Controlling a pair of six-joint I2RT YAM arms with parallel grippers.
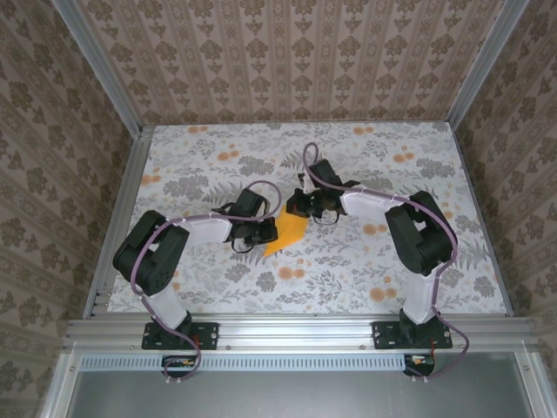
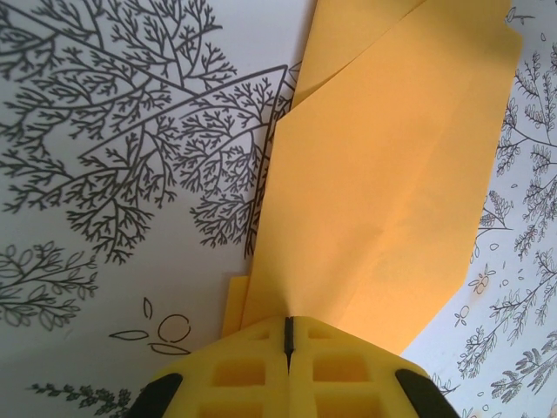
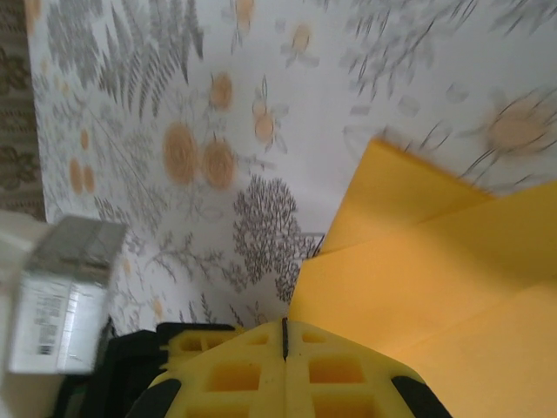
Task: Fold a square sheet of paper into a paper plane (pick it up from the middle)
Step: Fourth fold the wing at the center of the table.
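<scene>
Three walls close the space in: a back wall point(image 1: 296, 61), a left wall point(image 1: 43, 174) and a right wall point(image 1: 522, 174), all papered in a beige-and-brown damask pattern. Slanting aluminium posts point(image 1: 97, 65) mark the rear corners. The tabletop point(image 1: 348, 279) carries a white floral print of grey foliage and small orange blossoms. An aluminium rail point(image 1: 296, 329) runs along its near edge, with a plain grey panel point(image 1: 296, 392) below. The light is soft and even.

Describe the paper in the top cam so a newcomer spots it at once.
Start at the floral-print table inside the metal frame. Near its middle, the left pincer and right pincer each pinch the orange-yellow paper. It's plain, straight-edged and creased, unlike the small round orange blossoms printed around it.
</scene>
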